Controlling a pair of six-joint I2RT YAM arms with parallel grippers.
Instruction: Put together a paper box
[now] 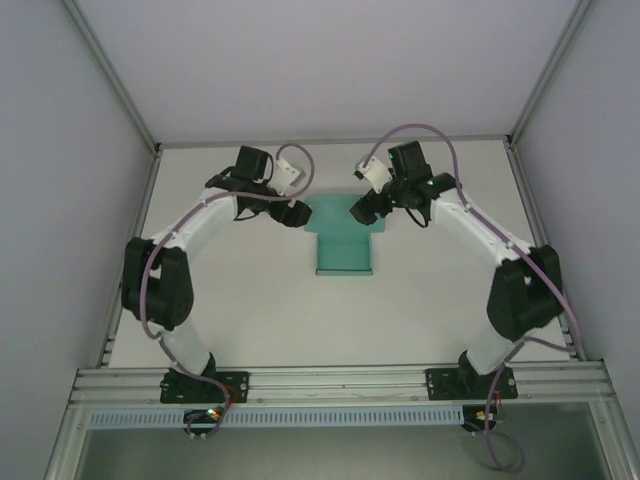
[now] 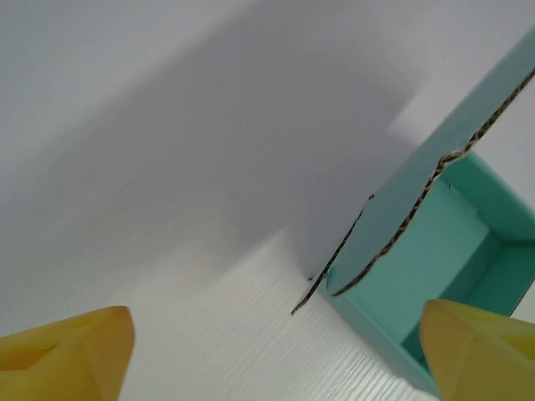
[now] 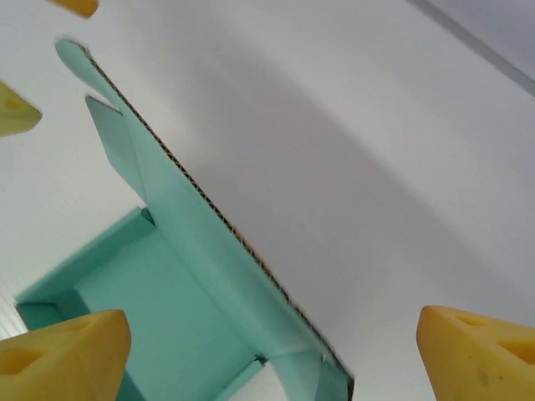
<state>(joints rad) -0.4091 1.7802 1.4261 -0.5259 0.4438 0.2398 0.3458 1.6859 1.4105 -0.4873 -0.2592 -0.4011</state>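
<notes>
Both grippers stand spread and empty: the left gripper (image 1: 295,213) and right gripper (image 1: 365,208) flank the raised lid flap (image 1: 335,210) of the paper box (image 1: 345,255), which sits mid-width on the tabletop (image 1: 250,320), toward its far edge. Folding it well probably means pushing both flap ends evenly.

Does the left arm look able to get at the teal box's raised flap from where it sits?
Probably yes. The left gripper hovers beside the paper box, jaws wide apart, with the flap just ahead of them and nothing in between.
</notes>
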